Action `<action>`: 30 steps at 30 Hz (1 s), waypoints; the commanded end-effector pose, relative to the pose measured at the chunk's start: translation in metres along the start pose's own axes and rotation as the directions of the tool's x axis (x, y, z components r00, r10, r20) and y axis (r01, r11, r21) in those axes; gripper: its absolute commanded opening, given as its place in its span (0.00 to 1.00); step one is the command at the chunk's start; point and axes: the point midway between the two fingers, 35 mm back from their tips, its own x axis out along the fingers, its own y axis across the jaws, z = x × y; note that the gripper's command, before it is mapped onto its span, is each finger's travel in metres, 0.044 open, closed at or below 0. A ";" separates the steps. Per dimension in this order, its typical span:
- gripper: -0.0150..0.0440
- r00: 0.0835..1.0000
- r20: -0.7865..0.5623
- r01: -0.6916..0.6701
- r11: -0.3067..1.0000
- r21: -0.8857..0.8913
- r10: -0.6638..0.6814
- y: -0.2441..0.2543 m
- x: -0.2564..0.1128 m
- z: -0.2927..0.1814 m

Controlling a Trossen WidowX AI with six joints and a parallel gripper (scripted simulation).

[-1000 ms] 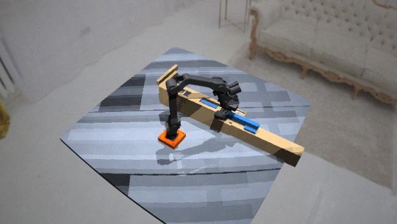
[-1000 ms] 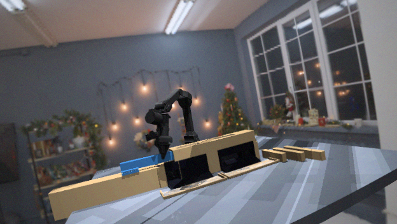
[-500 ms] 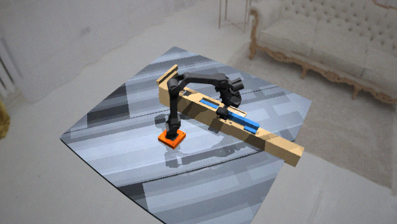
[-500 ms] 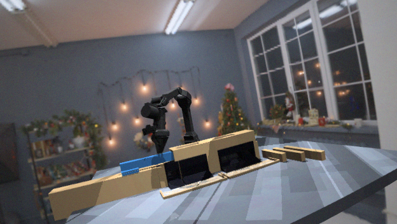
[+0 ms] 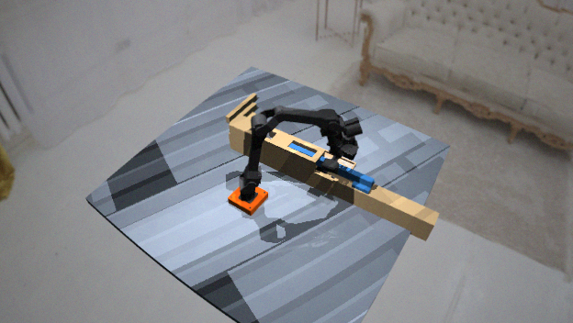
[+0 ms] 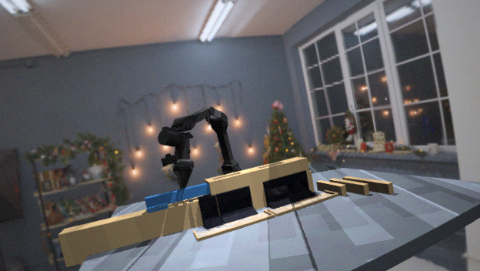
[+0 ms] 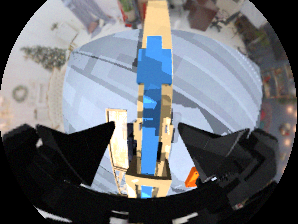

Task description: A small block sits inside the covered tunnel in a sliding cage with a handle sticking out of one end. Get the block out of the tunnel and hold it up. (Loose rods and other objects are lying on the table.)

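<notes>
Blue sliding cage point(image 5: 364, 180) point(image 6: 161, 201) point(image 7: 154, 67) sticks out of the covered tunnel point(image 5: 294, 165) point(image 6: 258, 196) point(image 7: 162, 184), along the tan rail point(image 5: 395, 202) point(image 6: 111, 231) point(image 7: 157, 25); the small block cannot be made out, so its exact place is unclear. The claw point(image 5: 331, 163) point(image 6: 182, 188) point(image 7: 147, 125) is spread wide, gripping nothing, its fingers on either side of the cage's exposed length. Above, the black arm point(image 5: 298, 116) point(image 6: 223, 142) arches over the tunnel, wrist bent downward.
</notes>
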 end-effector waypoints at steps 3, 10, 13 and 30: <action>1.00 1.000 -0.008 0.001 1.000 -0.004 -0.001 -0.002 0.011 -0.002; 1.00 1.000 -0.008 0.001 1.000 -0.004 -0.001 -0.004 0.022 -0.004; 1.00 1.000 -0.008 0.001 1.000 -0.004 -0.001 -0.005 0.027 -0.005; 0.51 1.000 0.000 0.000 1.000 -0.001 0.000 -0.005 0.028 -0.004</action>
